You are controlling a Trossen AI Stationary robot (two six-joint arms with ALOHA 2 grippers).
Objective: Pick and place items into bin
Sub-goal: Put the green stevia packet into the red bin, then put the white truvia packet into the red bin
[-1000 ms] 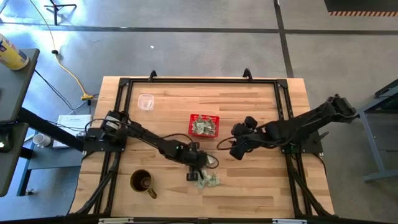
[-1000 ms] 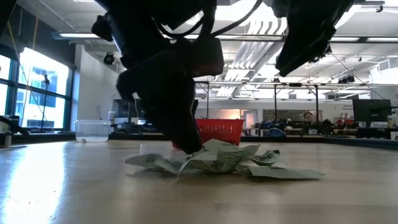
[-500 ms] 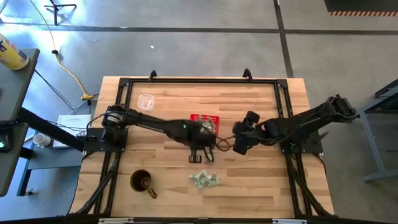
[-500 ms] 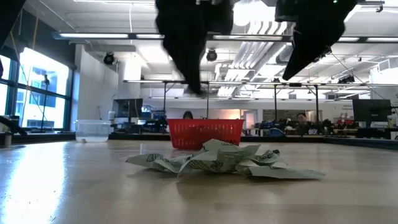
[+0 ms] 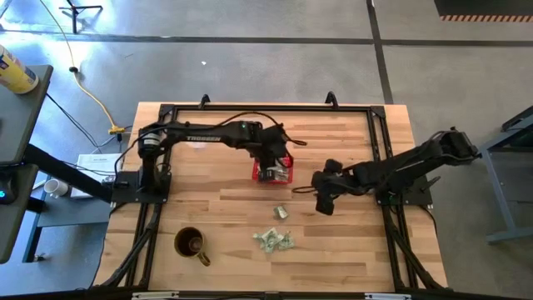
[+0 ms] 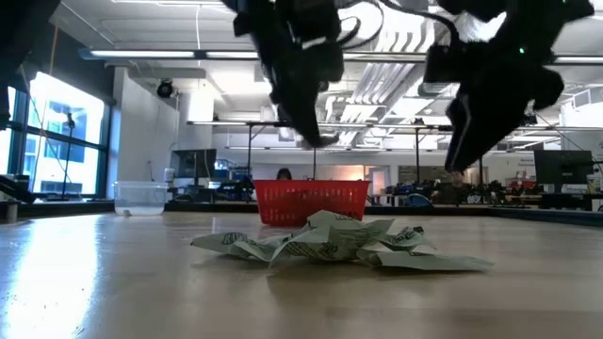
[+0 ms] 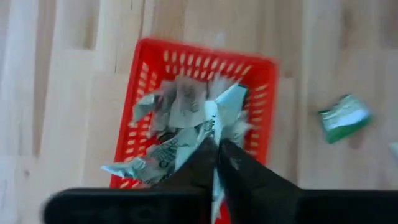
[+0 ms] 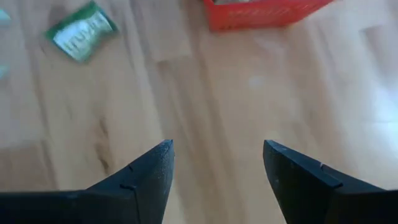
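The red basket (image 5: pixel 274 167) stands mid-table with several crumpled green-and-white packets (image 7: pixel 177 118) inside. My left gripper (image 5: pixel 273 171) hangs over it, nearly shut, holding nothing. A pile of packets (image 5: pixel 274 242) lies nearer the front edge, flat on the wood. A single packet (image 5: pixel 281 213) lies between the pile and the basket. My right gripper (image 5: pixel 323 202) hovers open above bare wood to the right of the basket, with nothing between its fingers (image 8: pixel 158 165). My left gripper has nothing between its two fingertips. The fingers slant down from above. The tips hang clear of the table, over the packets in the basket.
A clear plastic cup (image 5: pixel 195 136) stands at the far left and a brown mug (image 5: pixel 191 244) at the near left. A black frame (image 5: pixel 266 107) runs around the tabletop. Bare wood lies around the single packet between the basket and the pile.
My left gripper has risen off the pile and swung toward the far edge, ending over the basket. A single packet now lies between the pile and the basket, where none showed before. My right gripper has sunk a little.
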